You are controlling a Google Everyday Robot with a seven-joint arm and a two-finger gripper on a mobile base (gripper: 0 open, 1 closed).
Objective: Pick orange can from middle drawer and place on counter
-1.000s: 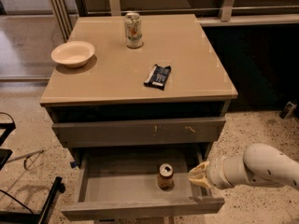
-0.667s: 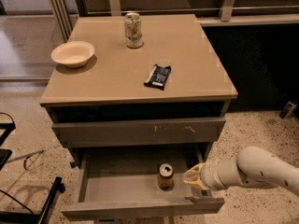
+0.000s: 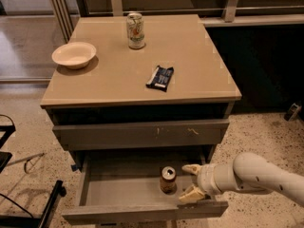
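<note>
The orange can (image 3: 167,179) stands upright on the grey floor of the open middle drawer (image 3: 114,190), right of centre. My gripper (image 3: 189,182) comes in from the right on a white arm, inside the drawer just to the right of the can. Its two pale fingers are spread apart, one at the back (image 3: 191,168) and one at the front (image 3: 191,195), with nothing between them. The can stands just beyond the fingertips, apart from them. The tan counter (image 3: 114,84) is the top of the cabinet above.
On the counter stand a pale green-and-white can (image 3: 135,30) at the back, a cream bowl (image 3: 73,55) at the left and a dark snack packet (image 3: 160,77) near the middle. A shut drawer front with orange scratches (image 3: 142,134) sits above the open drawer. Black frame parts (image 3: 28,208) are at lower left.
My gripper has moved left inside the drawer, closer to the orange can. The can and the things on the counter have not moved.
</note>
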